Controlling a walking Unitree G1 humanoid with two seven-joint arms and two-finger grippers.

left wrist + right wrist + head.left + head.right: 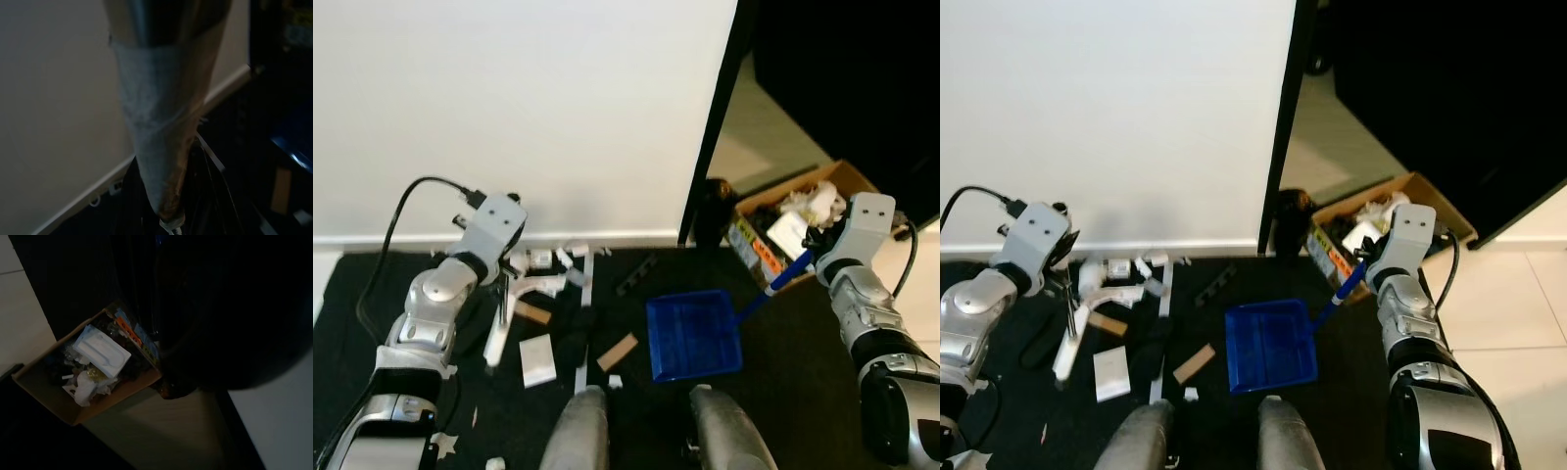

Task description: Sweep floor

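My left gripper (499, 294) is shut on a brush with a tape-wrapped handle (161, 137); its pale lower end (495, 341) reaches down to the black mat (803, 392). Around it lies litter: white paper scraps (537, 360), cardboard strips (618, 352) and a cluster of white bits by the skirting (548, 266). A blue dustpan (693, 336) rests flat on the mat to the right of the litter. My right gripper (806, 259) is shut on the top of its blue handle (771, 286).
A white wall stands behind the litter, with a black door frame (710, 147) to its right. Past the frame, an open cardboard box (847, 174) of rubbish sits beside a dark object (710, 211). My two knees (578, 431) show at the bottom. Pale tiles (925, 284) lie right.
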